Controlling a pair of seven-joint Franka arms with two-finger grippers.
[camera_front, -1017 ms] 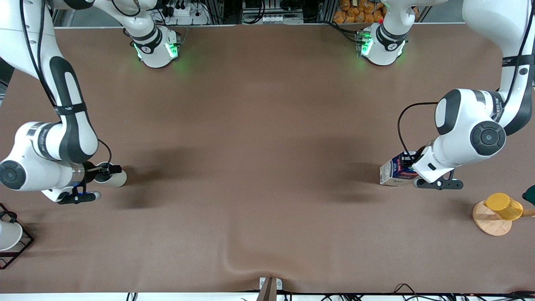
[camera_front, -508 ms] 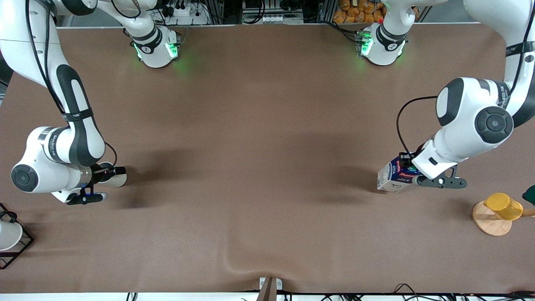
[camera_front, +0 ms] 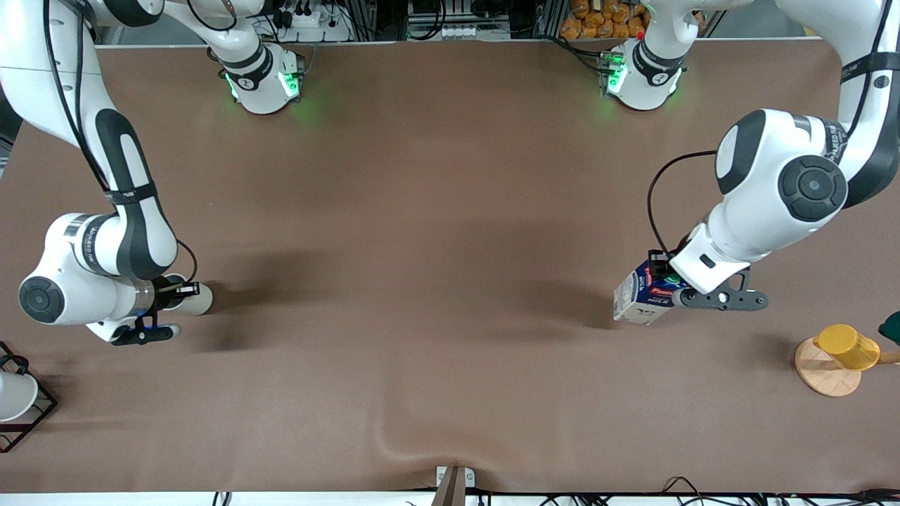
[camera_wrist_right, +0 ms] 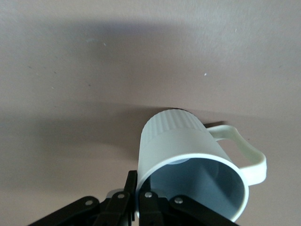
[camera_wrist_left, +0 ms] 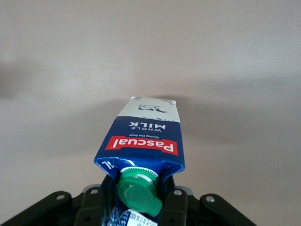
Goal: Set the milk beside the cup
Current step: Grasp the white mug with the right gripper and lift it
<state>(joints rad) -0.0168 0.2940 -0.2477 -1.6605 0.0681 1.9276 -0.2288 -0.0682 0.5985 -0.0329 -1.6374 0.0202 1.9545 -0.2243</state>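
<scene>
— Brown cloth covers the whole table [camera_front: 436,211]. Where does the milk [camera_front: 641,296] sit on it?

— It isn't sitting. The left gripper [camera_front: 680,289] has its fingers clamped on the carton's gable top, by the green cap [camera_wrist_left: 138,191], and the carton hangs tilted over the cloth toward the left arm's end of the table (its shadow falls just beside it).

— And the cup [camera_front: 191,298]?

— Well apart from the milk, at the right arm's end. The right gripper [camera_front: 176,289] is closed on its rim, one finger inside the grey hollow and one outside; the right wrist view shows the cup [camera_wrist_right: 193,165] with its handle sticking out sideways. Whether its base touches the cloth I cannot tell.

— So which step is this?

— Carrying, I'd judge: the milk is grasped and lifted, not yet placed.

— Next?

— Probably the right arm carrying the cup across the bare middle toward the milk, then righting the carton and setting it down close by without knocking the mug.

— Anything else about?

— A yellow cup [camera_front: 847,346] on a wooden base nearer the front camera than the milk, and a white cup [camera_front: 14,395] in a wire rack at the cup's end.
</scene>
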